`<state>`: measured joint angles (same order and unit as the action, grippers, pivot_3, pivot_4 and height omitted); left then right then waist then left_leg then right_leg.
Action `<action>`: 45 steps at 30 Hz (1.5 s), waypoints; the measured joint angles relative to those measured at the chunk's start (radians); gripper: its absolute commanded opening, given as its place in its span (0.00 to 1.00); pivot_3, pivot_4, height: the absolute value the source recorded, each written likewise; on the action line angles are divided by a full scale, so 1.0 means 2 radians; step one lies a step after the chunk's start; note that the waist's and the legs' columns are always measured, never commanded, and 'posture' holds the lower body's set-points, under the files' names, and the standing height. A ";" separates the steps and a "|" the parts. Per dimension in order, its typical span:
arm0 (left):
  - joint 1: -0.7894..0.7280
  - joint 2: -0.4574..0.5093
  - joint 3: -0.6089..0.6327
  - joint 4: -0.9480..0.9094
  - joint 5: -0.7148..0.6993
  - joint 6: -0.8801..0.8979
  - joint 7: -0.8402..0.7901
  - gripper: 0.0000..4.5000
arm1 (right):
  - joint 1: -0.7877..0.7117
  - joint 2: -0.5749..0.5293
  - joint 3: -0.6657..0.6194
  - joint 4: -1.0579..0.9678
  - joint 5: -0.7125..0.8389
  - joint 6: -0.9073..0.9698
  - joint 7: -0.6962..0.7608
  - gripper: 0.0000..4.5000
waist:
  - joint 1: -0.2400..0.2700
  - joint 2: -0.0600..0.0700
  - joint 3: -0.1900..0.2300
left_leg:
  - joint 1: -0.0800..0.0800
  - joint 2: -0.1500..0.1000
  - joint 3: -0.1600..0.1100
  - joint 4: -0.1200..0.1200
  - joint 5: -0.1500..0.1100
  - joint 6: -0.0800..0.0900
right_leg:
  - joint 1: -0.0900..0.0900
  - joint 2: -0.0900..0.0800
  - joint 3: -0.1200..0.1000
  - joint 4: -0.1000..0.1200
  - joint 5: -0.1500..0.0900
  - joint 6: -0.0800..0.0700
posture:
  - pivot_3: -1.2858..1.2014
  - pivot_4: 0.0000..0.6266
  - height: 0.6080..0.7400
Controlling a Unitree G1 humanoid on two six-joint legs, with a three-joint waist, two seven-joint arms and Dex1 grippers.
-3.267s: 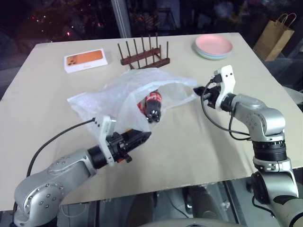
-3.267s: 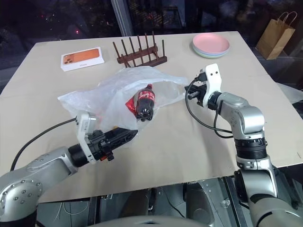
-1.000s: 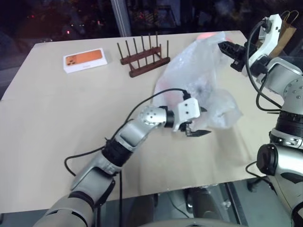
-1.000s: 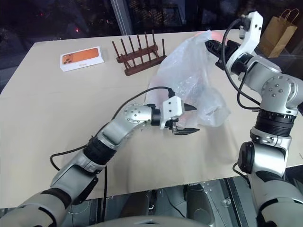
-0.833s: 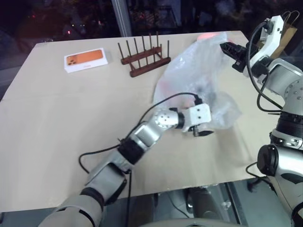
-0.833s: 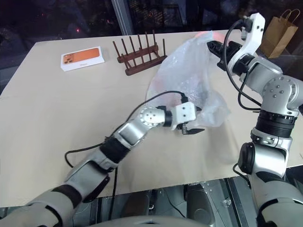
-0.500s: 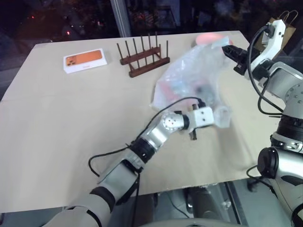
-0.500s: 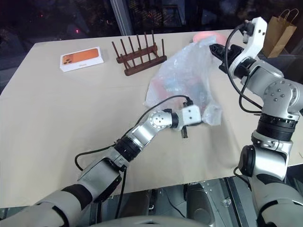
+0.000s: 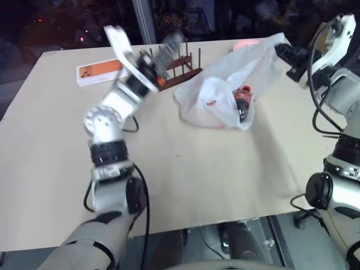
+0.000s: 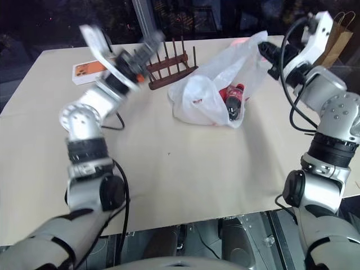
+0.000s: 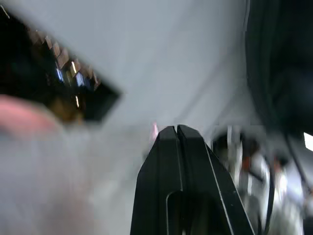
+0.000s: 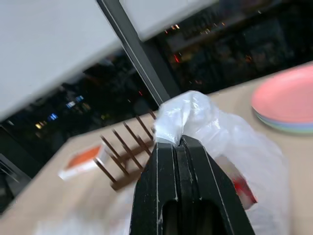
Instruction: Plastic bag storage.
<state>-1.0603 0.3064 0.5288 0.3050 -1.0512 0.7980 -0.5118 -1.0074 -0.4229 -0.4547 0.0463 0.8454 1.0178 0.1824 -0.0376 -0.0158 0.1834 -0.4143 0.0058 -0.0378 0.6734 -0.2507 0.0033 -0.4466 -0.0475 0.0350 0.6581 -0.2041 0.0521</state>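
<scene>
The plastic bag (image 9: 216, 95), thin and translucent white, lies on the table's far right with its upper corner pulled up. My right gripper (image 9: 281, 52) is shut on that corner, and in the right wrist view the bag's bunched edge (image 12: 178, 120) sits pinched between the closed fingers (image 12: 166, 161). Through the bag shows a dark cola bottle (image 9: 243, 102) with a red label. My left gripper (image 9: 169, 42) is raised high above the wooden rack, away from the bag, its fingers (image 11: 168, 147) pressed together with nothing between them.
A wooden peg rack (image 9: 183, 70) stands just left of the bag. An orange and white phone box (image 9: 90, 72) lies at the far left, behind my left arm. Pink plates (image 9: 246, 44) sit behind the bag. A brown paper bag (image 10: 333, 31) stands off the table's right corner.
My left gripper swung from the bag's lower end up and left to above the rack. The bag slumped open toward the left, baring the bottle. My right gripper kept hold and rose.
</scene>
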 measured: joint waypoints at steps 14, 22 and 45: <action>0.240 0.143 -0.178 -0.226 -0.023 0.179 -0.111 0.56 | 0.023 0.004 -0.004 -0.024 0.021 0.011 -0.024 0.00 | -0.006 0.000 0.000 | -0.001 0.000 0.001 -0.002 0.000 0.000 | -0.002 0.000 0.002 -0.001 0.000 0.000 | 0.52 0.24 1.00; 0.265 0.139 -0.172 -0.324 -0.077 0.207 -0.047 0.56 | 0.034 0.014 0.002 -0.057 0.040 0.016 -0.043 0.00 | -0.001 0.000 0.000 | 0.001 0.000 0.001 -0.001 0.000 0.000 | 0.000 0.000 0.002 0.000 0.000 0.000 | 0.52 0.24 1.00; 0.148 -0.065 -0.377 -0.188 0.170 0.096 0.020 0.71 | 0.042 0.025 0.012 -0.079 0.068 0.019 -0.078 0.00 | -0.001 0.000 0.000 | 0.001 0.000 0.001 -0.001 0.000 0.000 | 0.000 0.000 0.002 0.000 0.000 0.000 | 0.52 0.24 1.00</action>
<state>-0.7639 0.1761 -0.2262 -0.0719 -0.7103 0.9901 -0.4722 -0.9242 -0.3728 -0.4317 -0.1118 0.9805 1.0554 0.0258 -0.0388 -0.0156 0.1833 -0.4131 0.0056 -0.0348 0.6715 -0.2509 0.0036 -0.4470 -0.0473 0.0395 0.6578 -0.2045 0.0525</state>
